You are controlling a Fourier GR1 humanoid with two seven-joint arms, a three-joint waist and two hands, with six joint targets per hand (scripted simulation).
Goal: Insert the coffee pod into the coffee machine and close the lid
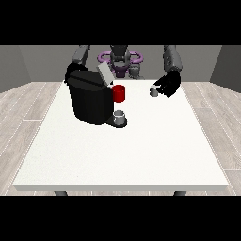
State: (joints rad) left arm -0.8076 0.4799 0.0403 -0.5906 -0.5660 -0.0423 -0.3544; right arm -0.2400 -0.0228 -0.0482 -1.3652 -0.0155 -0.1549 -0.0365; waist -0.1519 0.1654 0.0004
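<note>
You have the black coffee machine (90,100) standing on the white table (122,155) at the far left, its grey lid (104,74) tilted up and open. A red holder (119,93) juts from its right side near the top, and a small grey cup (119,116) sits on the machine's base below it. The hand at the view's right (168,84) hangs low over the far right of the table, its fingers curled on the small grey pod (154,92), well apart from the machine. The hand at the view's left (71,69) sits behind the machine's far left corner; you cannot tell how its fingers lie.
</note>
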